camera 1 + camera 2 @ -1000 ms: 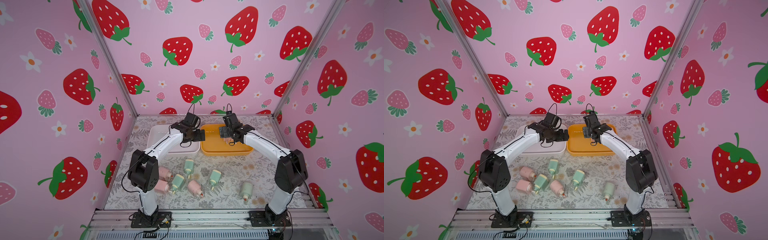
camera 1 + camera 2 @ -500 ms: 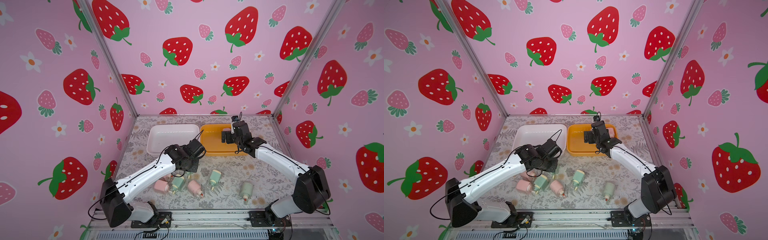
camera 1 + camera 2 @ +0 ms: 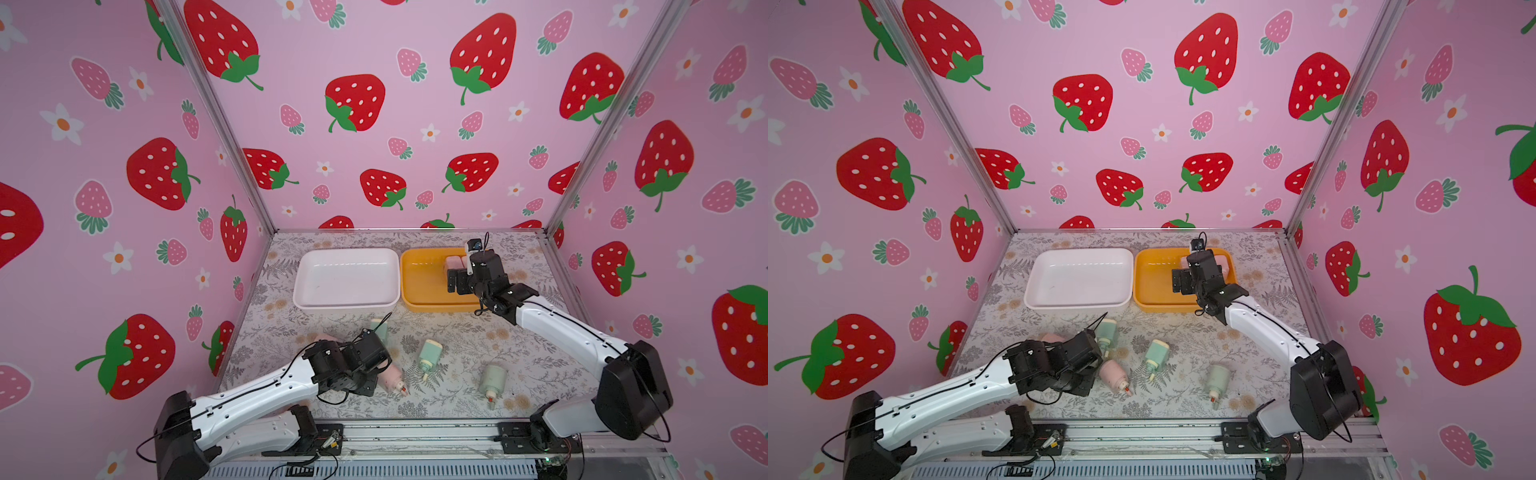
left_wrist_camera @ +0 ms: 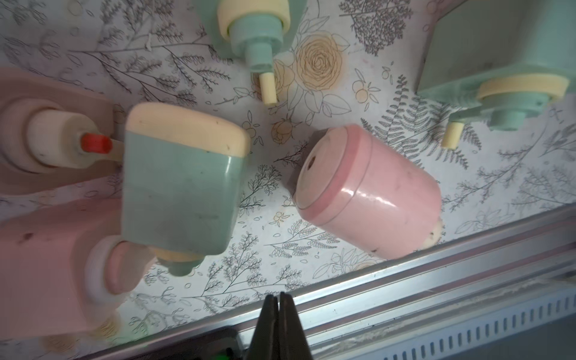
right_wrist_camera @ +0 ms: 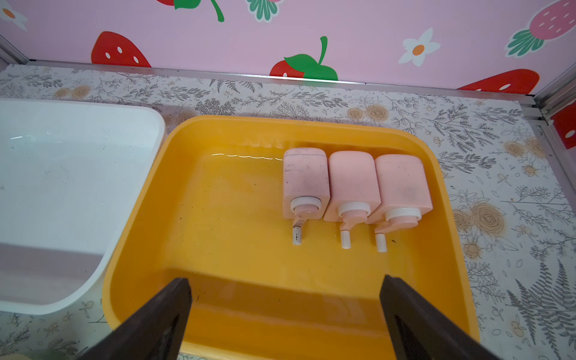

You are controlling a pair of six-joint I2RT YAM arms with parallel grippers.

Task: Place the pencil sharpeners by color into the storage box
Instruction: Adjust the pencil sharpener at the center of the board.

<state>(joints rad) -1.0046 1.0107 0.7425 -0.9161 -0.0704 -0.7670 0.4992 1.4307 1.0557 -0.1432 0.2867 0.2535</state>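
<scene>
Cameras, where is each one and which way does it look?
Top views: high at the front, looking down on left arm, right arm, table.
Left wrist: on that arm, looks down at loose sharpeners; shut left hand shows.
Right wrist: likewise, looks into yellow box; open right hand shows.
Shared: top views show that box too.

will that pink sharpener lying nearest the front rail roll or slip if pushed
The pink sharpener lies on a rounded side, so a sideways push would probably rock or roll it a little. Its crank sticks out at one end, so it would likely pivot rather than slide straight. Its glossy shell may slip in a pinch.
</scene>
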